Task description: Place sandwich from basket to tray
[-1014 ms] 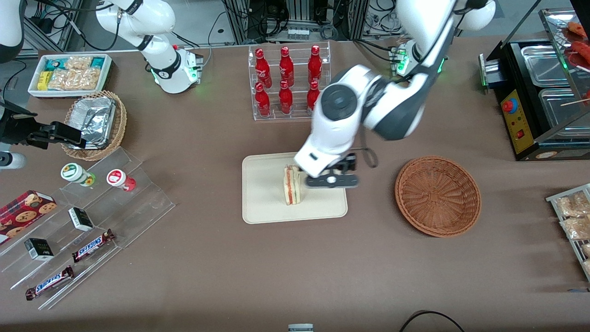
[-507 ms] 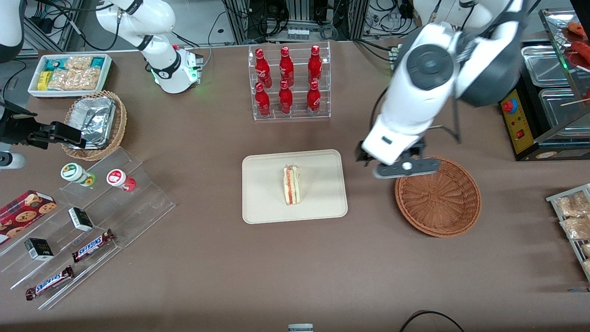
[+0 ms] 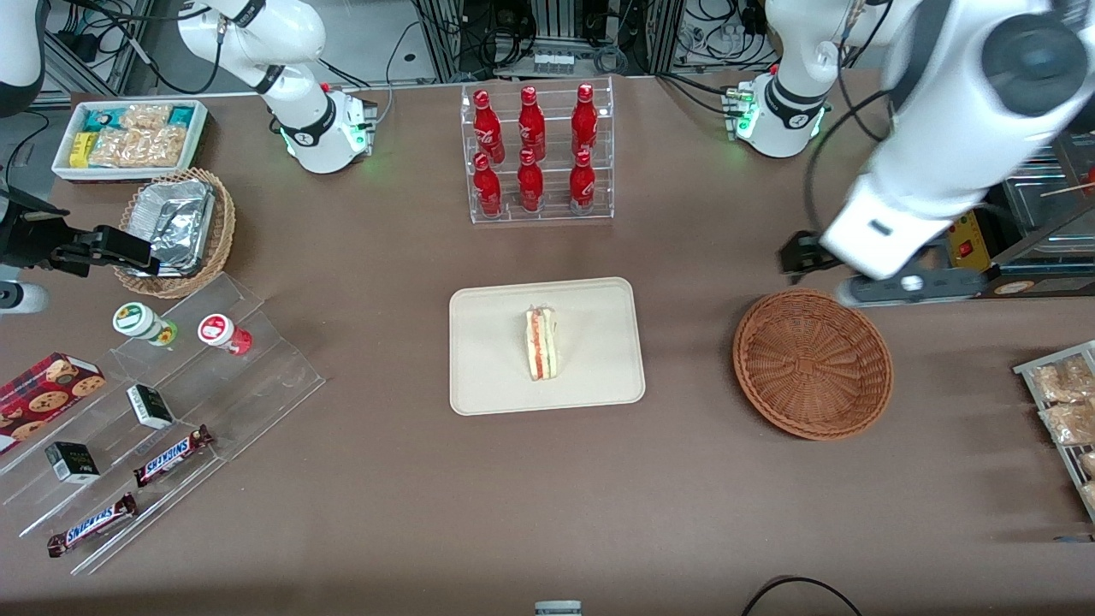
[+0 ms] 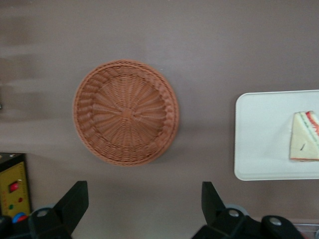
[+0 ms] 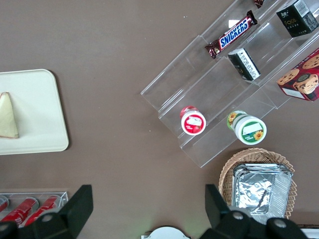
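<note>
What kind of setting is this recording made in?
Likely a lab mock-up of a snack counter: red bottles in a clear rack, Snickers bars on acrylic steps, a sandwich on a tray. The open gripper hangs above the basket.

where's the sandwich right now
The sandwich stands on the tray at mid-table, nearer the front camera than the red bottle rack. The open pincer hangs above the table beside the empty basket.

Sandwich (image 3: 541, 344) on the tray (image 3: 496, 376); basket (image 3: 812, 364) beside it, gripper (image 4: 144, 209) (fingers spread) above the basket's rim
</note>
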